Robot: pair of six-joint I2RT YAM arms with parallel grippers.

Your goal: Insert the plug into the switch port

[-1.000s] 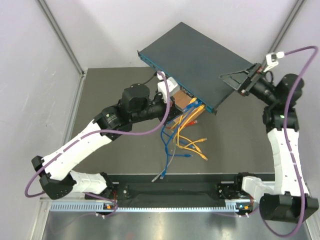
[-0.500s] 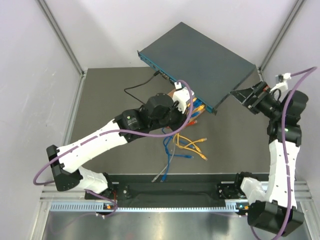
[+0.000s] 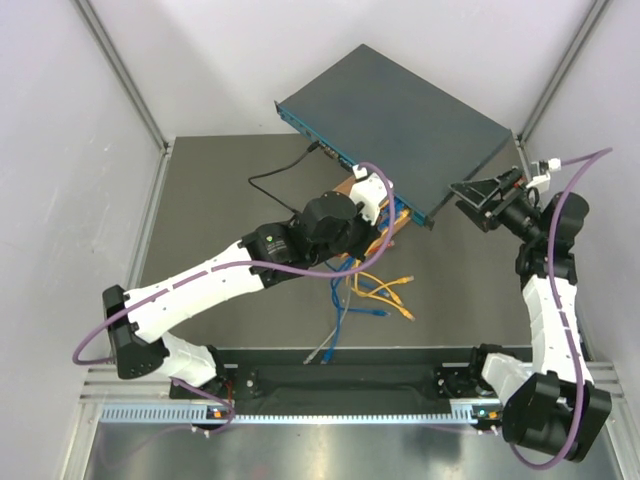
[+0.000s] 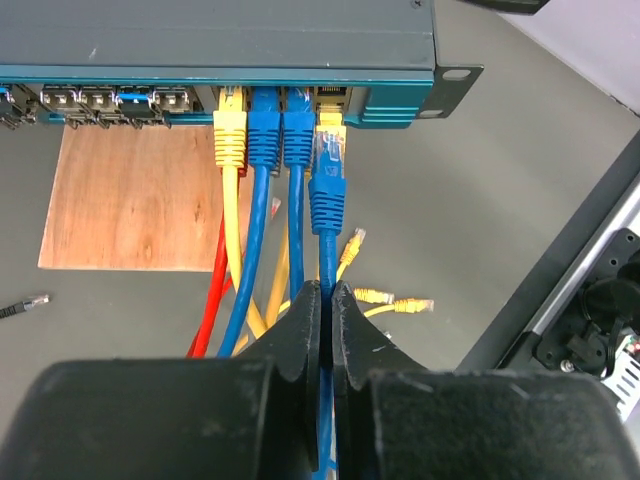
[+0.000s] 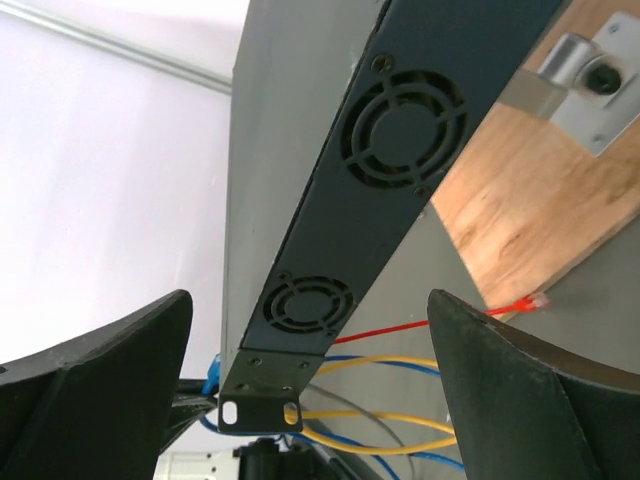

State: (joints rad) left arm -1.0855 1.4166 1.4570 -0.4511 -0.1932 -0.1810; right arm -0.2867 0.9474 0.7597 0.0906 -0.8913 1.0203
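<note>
The switch (image 3: pixel 400 115) is a flat dark teal-grey box propped up at the back, also seen in the left wrist view (image 4: pixel 220 35) and the right wrist view (image 5: pixel 400 130). My left gripper (image 3: pixel 378 197) (image 4: pixel 325 297) is shut on a blue cable just behind its blue plug (image 4: pixel 326 190). The plug's clear tip is still short of a port (image 4: pixel 331 100) near the right end of the front face. My right gripper (image 3: pixel 482 197) (image 5: pixel 310 390) is open wide around the switch's right corner bracket (image 5: pixel 262 402), not touching it.
A yellow plug (image 4: pixel 229 135) and two blue plugs (image 4: pixel 265 138) sit in ports left of mine. Loose yellow, blue and red cables (image 3: pixel 380 290) lie in front. A wooden board (image 4: pixel 140 205) lies under the switch. A black cable (image 3: pixel 280 180) runs left.
My left gripper has moved right along the switch's front face with the cable. My right gripper has slid off the switch's right edge down to its corner.
</note>
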